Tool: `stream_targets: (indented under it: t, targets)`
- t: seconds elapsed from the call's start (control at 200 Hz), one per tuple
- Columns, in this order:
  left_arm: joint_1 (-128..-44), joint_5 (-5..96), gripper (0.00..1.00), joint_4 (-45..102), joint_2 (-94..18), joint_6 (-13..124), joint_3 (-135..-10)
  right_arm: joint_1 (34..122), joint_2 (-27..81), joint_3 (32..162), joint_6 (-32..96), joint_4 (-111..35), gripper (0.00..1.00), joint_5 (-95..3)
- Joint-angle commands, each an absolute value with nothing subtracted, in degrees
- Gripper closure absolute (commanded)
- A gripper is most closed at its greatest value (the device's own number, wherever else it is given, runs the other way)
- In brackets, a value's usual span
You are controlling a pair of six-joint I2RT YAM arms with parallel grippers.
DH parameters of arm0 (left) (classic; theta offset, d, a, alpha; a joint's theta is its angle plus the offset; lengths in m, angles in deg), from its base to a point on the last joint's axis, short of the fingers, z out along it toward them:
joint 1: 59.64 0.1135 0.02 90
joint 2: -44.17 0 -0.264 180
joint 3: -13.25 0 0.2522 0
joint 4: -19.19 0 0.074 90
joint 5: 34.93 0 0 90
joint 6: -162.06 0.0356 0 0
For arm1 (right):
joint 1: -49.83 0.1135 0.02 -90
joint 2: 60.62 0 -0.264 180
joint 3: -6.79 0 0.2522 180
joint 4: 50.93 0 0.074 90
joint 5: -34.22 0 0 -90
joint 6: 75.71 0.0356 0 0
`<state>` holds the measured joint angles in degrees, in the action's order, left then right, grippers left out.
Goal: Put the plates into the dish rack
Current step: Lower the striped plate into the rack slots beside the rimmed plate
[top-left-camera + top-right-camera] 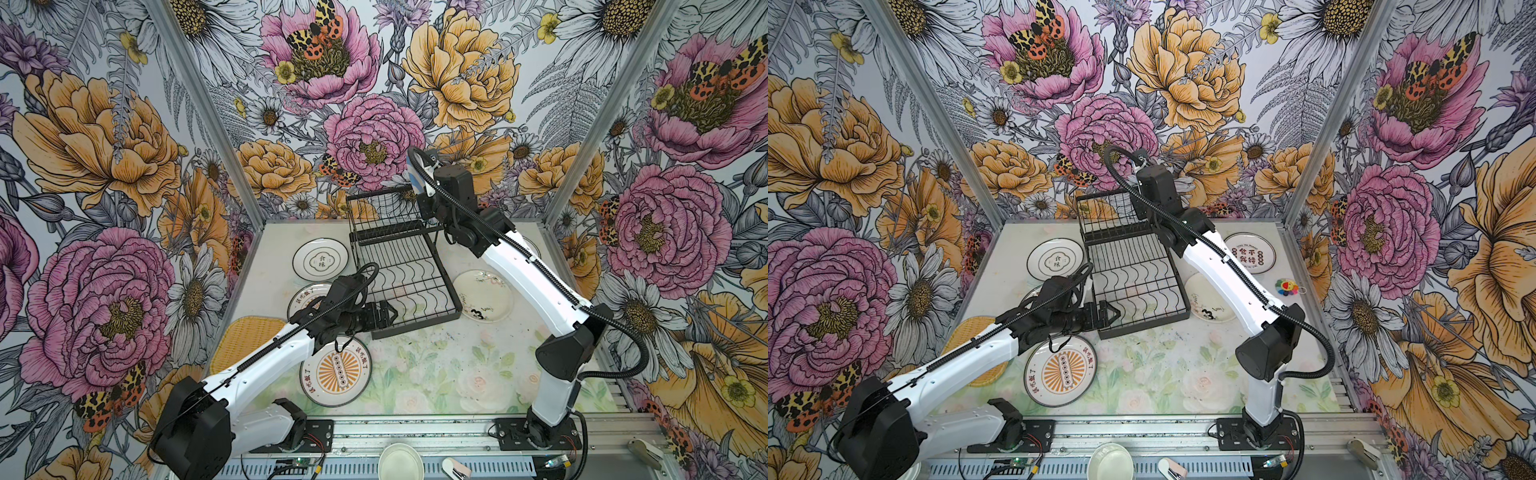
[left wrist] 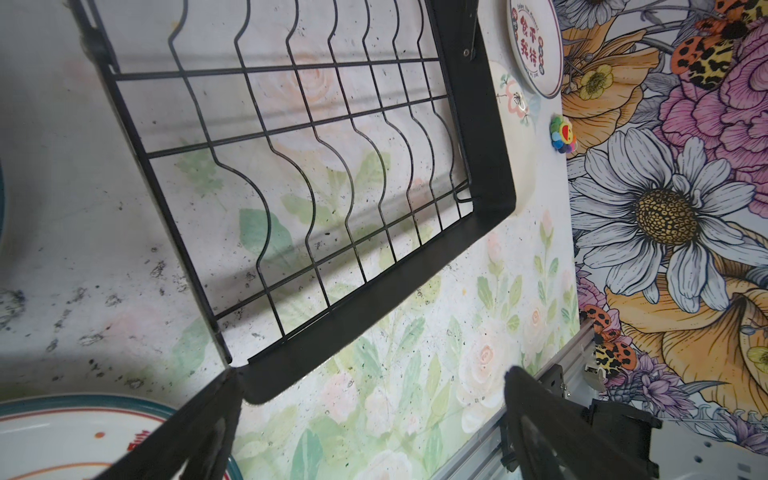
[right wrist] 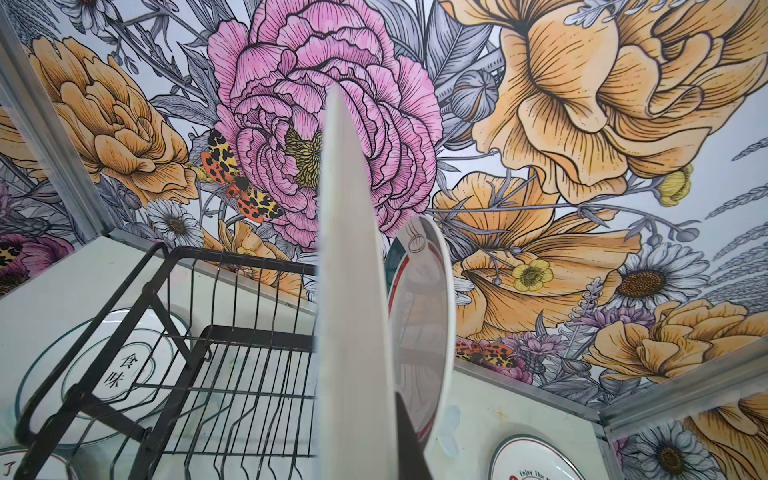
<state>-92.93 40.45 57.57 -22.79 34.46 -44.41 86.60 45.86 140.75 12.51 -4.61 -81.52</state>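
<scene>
The right pincer point(image 1: 427, 187) clenches a striped plate point(image 1: 417, 178) edge-up over the rack's point(image 1: 409, 270) raised tier, while the left pincer point(image 1: 386, 316) gapes empty beside its near corner.

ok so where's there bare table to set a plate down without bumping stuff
Widest bare patch: the floral mat between the front rail of the dish rack, the sunburst plate and the right arm's base. Crowded left of the rack: plates and the woven tray around the left arm.
</scene>
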Motion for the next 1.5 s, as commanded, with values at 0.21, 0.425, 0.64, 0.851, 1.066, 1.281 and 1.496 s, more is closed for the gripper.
stream_targets:
  t: [0.21,0.425,0.64,0.851,1.066,1.281,1.496]
  targets:
    - [-91.38,40.06,0.01,57.38,-20.87,33.62,-42.77,85.37,49.49,144.44,10.83,-12.99,1.00,-84.40]
    - [-90.07,39.05,0.01,57.35,-21.18,34.31,-42.61,84.44,50.72,144.46,10.82,-14.12,1.00,-84.29]
    - [-88.91,38.03,0.01,57.36,-21.33,34.97,-42.71,83.69,52.23,144.12,11.85,-14.20,1.00,-83.63]
    - [-87.85,37.06,0.01,57.39,-21.01,35.30,-42.17,83.58,53.05,143.32,13.14,-14.15,1.00,-83.34]
    - [-87.21,36.43,0.01,57.31,-20.99,35.81,-42.04,83.11,54.14,142.42,13.88,-14.11,1.00,-83.35]
    - [-86.79,35.88,0.01,57.32,-20.72,36.03,-41.85,82.60,54.82,141.08,14.89,-14.13,1.00,-82.84]
    - [-86.33,35.73,0.01,57.42,-20.19,36.11,-41.73,82.25,55.13,140.29,15.26,-14.03,1.00,-82.25]
